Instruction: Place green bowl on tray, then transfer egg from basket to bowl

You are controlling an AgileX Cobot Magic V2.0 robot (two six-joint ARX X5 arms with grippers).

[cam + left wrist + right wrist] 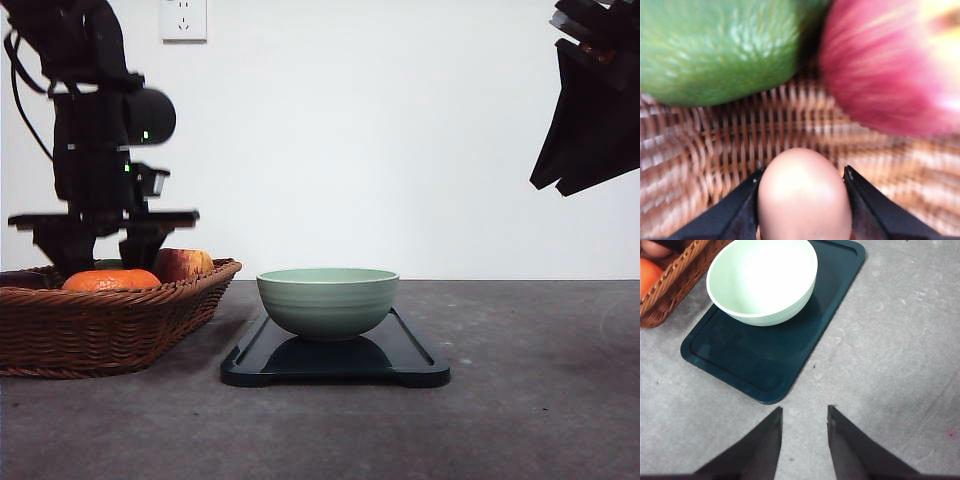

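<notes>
The pale green bowl (pixel 327 300) (pixel 761 280) stands upright on the dark tray (pixel 410 355) (pixel 755 360) at the table's middle. To its left sits the brown wicker basket (pixel 100 330) (pixel 765 125). My left arm (pixel 100 180) reaches down into the basket. In the left wrist view my left gripper (pixel 803 171) is shut on the tan egg (pixel 804 197), a finger pressed against each side, just above the woven floor. My right gripper (pixel 804 409) (pixel 590 110) hangs open and empty high at the right, above bare table beside the tray.
An orange (pixel 110 280) (pixel 647 277) and a red apple (pixel 182 263) (pixel 890 65) lie in the basket, with a green fruit (pixel 715 45) close beyond the egg. A wall socket (pixel 183 20) is on the white wall behind. The grey tabletop (pixel 540 400) stretches right of the tray.
</notes>
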